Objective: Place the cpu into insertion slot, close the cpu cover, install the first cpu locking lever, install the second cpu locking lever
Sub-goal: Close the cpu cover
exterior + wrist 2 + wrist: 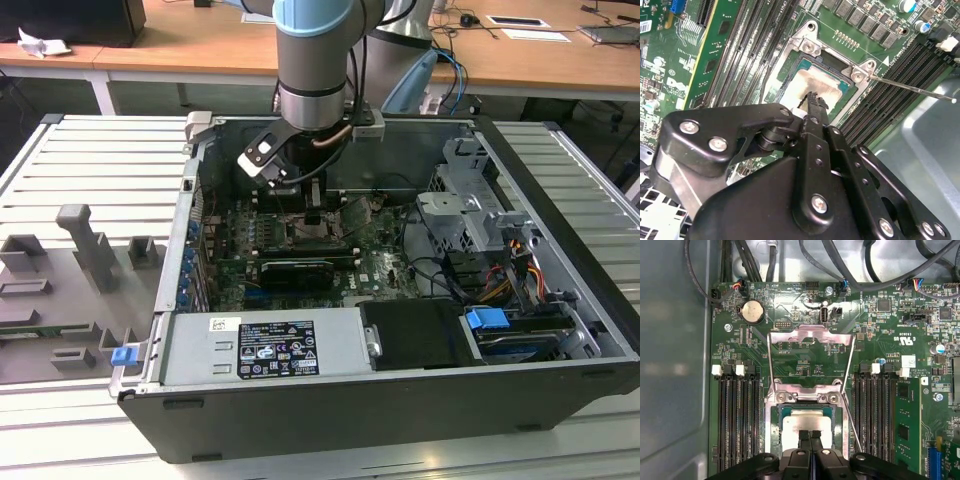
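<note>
My pincer (809, 435), closed and empty, hovers over the cpu (805, 420) seated in the insertion slot (805, 396); the cpu cover (810, 335) stands hinged open from the slot, with the locking levers (912, 90) not yet latched.

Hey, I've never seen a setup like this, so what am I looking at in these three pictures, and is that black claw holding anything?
This is a robot arm working inside an open computer case that lies on a slatted table. The exterior view comes from a camera off the arm; both wrist views come from cameras riding on it, looking at the green motherboard. The black gripper has its fingers shut with nothing between them, its tip at the cpu, the pale silver square lying in the insertion slot. The cpu cover, a silver frame, stands swung open beside the slot, and a thin locking lever sticks out free. Grey holders sit on the table at the exterior view's left.
</note>
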`<state>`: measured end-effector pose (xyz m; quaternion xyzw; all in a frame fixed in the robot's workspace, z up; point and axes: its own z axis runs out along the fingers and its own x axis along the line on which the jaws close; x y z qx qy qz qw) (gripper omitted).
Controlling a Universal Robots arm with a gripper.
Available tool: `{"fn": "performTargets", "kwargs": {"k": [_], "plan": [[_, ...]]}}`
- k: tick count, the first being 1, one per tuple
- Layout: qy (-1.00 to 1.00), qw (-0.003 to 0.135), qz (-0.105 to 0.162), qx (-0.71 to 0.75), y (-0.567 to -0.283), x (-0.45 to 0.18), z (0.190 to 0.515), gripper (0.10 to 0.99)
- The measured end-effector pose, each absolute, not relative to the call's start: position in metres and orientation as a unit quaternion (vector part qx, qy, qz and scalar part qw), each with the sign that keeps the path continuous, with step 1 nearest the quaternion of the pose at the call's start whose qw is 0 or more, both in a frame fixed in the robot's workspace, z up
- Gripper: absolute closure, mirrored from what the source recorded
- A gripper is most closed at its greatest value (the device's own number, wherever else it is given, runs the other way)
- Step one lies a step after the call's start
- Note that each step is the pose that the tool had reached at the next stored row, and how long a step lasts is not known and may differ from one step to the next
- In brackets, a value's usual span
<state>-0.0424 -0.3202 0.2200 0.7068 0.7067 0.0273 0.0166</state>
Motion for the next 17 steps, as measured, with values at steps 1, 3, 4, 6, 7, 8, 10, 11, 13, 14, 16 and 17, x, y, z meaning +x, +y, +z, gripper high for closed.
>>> {"fn": "performTargets", "kwargs": {"k": [1,3,4,6,7,8,10,11,13,14,16,17], "plan": [[0.707,0.016,0.027,0.707,-0.320,-0.041,0.220,0.980],[0.707,0.016,0.026,0.707,-0.320,-0.037,0.220,0.980],[0.707,0.016,0.026,0.707,-0.320,-0.037,0.221,0.980],[0.707,0.017,0.025,0.707,-0.320,-0.036,0.226,0.980],[0.707,0.018,0.024,0.707,-0.320,-0.036,0.230,0.980],[0.707,0.019,0.024,0.707,-0.320,-0.036,0.234,0.980],[0.707,0.021,0.022,0.707,-0.320,-0.036,0.241,0.980],[0.707,0.022,0.021,0.707,-0.320,-0.035,0.242,0.980],[0.707,0.022,0.019,0.707,-0.320,-0.032,0.242,0.980],[0.707,0.022,0.018,0.707,-0.320,-0.026,0.242,0.980],[0.707,0.020,0.017,0.707,-0.320,-0.017,0.242,0.980],[0.707,0.021,0.016,0.707,-0.320,-0.016,0.247,0.980]]}}
